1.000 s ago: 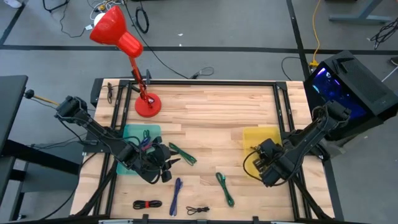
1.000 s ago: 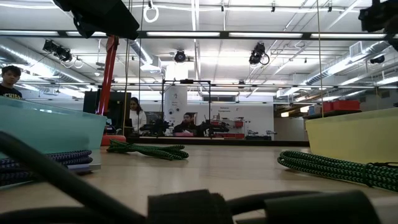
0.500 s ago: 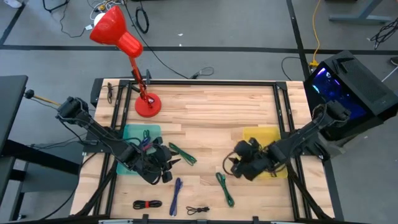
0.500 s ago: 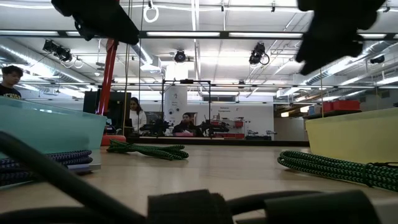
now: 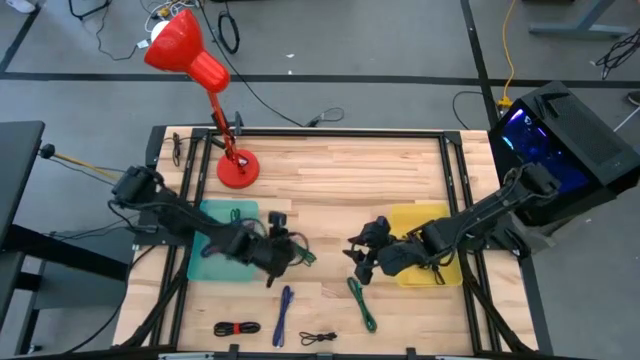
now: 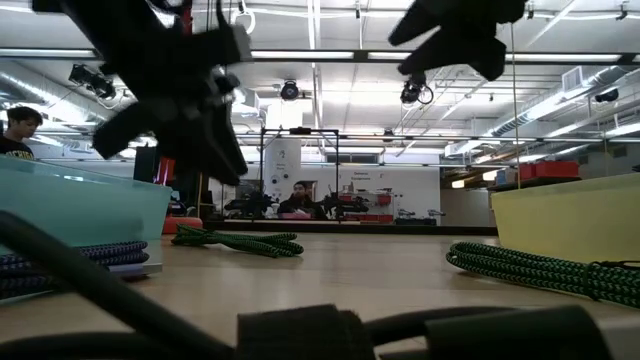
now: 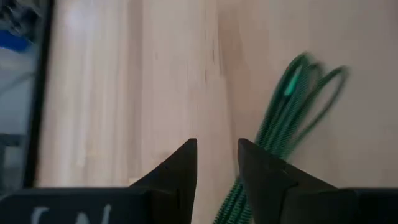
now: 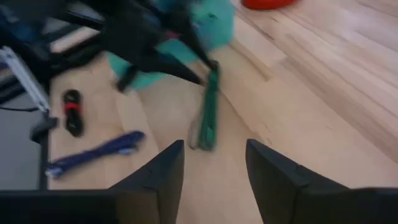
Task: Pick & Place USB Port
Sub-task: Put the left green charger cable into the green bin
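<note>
Nearest the front edge lie a black cable (image 5: 236, 328), a blue cable (image 5: 284, 312) and a green cable (image 5: 361, 303), loose on the table (image 5: 340, 175) and probably waiting to be sorted. Just beyond, the left gripper (image 5: 279, 243) hangs beside another green cable (image 5: 295, 249), fingers a narrow gap apart and empty, likely lining up a grasp; the right gripper (image 5: 360, 253) hovers mid-table, wider open, holding nothing. Farther back sit the teal bin (image 5: 212, 214), already holding cables, and the yellow bin (image 5: 415, 218).

A lamp (image 5: 236, 168) stands at the table's (image 5: 330, 180) back left. One bin (image 5: 215, 262) sits left, another bin (image 5: 432, 218) right, with bundled cables (image 5: 362, 304) along the front between them.
</note>
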Robot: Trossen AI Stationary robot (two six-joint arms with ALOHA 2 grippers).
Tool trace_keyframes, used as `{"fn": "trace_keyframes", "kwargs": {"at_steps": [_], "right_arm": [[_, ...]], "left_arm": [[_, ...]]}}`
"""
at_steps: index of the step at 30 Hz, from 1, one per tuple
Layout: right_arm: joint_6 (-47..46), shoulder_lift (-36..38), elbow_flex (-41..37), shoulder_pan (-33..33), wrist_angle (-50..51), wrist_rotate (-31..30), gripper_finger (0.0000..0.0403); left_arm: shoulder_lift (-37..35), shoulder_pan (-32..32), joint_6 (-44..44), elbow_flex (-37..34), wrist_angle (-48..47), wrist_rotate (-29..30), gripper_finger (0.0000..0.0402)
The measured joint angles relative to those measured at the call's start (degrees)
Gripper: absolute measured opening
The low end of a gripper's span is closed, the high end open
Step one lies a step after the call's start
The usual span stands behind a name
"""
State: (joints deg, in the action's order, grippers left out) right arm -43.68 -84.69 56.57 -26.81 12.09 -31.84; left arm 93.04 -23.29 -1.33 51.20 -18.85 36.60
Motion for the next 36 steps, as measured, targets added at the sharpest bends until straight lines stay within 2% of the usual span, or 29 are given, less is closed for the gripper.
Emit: {"fn": "trace_keyframes", "kwargs": {"at_steps": [6, 10, 17, 23, 30, 33, 36], "right_arm": [[0.88, -3.41, 0.0, 0.0, -1.27, 1.89, 0.0163], [0.85, -5.6, 0.0, 0.0, -2.16, 1.76, 0.0162], [0.7, -8.76, 0.0, 0.13, -5.46, 1.81, 0.0162], [0.71, -9.06, 0.0, 0.13, -7.09, 1.83, 0.0162], [0.93, -9.06, 0.0, 0.13, -8.51, 1.82, 0.0162], [1.04, -9.06, 0.0, 0.13, -8.67, 1.84, 0.0162], [1.04, -9.06, 0.0, 0.13, -8.41, 1.82, 0.0162]], "left_arm": [[1.24, 6.33, -0.97, -0.04, -1.21, -12.93, 0.0122], [1.33, 7.8, -3.08, -0.04, -2.76, -19.64, 0.0122], [2.79, 7.67, -2.48, -0.04, -5.26, -22.39, 0.0122], [4.64, 7.67, 0.76, -0.05, -5.64, -17.15, 0.0122], [8.03, 9.64, 0.4, 0.3, -4.29, -17.8, 0.0118], [9.13, 10.49, -1.7, 0.39, -4.5, -20.12, 0.0093], [9.26, 10.47, -2.32, 0.35, -4.01, -20.28, 0.0035]]}}
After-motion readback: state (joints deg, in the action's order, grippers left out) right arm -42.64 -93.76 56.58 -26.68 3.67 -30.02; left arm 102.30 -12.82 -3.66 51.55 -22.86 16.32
